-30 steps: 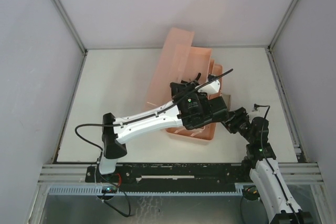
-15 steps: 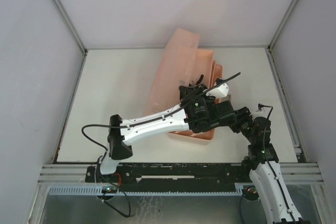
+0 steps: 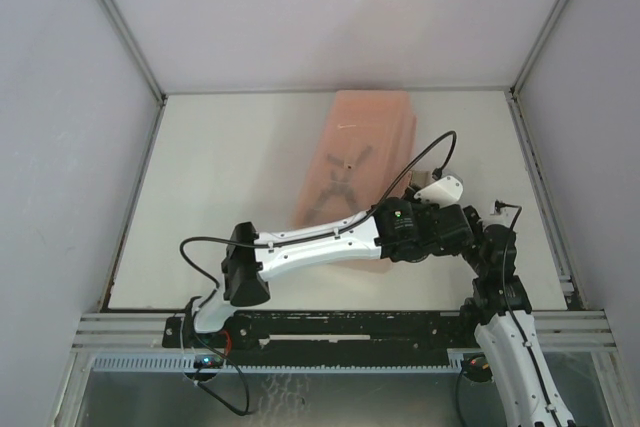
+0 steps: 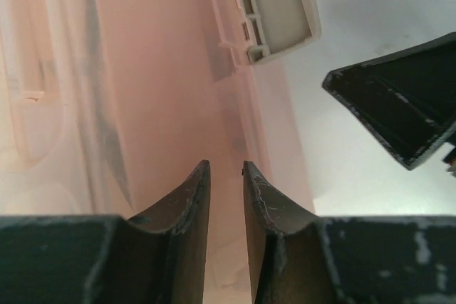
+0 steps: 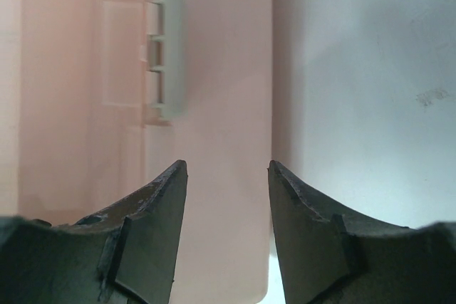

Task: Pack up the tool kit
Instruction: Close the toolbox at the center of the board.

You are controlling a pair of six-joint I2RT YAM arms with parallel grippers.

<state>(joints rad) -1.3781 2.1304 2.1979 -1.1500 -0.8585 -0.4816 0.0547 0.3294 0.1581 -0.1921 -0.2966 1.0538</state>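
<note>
The salmon-pink tool kit box (image 3: 360,147) lies on the table with its translucent lid down. Dark tool shapes (image 3: 340,175) show faintly through the lid, and a long dark one (image 4: 100,112) appears in the left wrist view. My left gripper (image 4: 226,166) hovers over the lid near the box's near right corner, its jaws a narrow gap apart with nothing between them. My right gripper (image 5: 226,166) stands open over the box's right edge, also empty; one of its fingers (image 4: 399,105) shows in the left wrist view. A pale grey latch (image 4: 281,8) (image 5: 169,40) sits on the box's side.
White table surface (image 3: 220,197) lies to the left of the box and a narrower strip (image 5: 363,90) to its right. Grey walls and metal rails (image 3: 130,207) enclose the table. Both arms (image 3: 320,242) crowd the box's near right corner.
The raised lid has come down flat onto the box. My left gripper moved toward the near right and its jaws parted slightly. The right gripper hardly moved.
</note>
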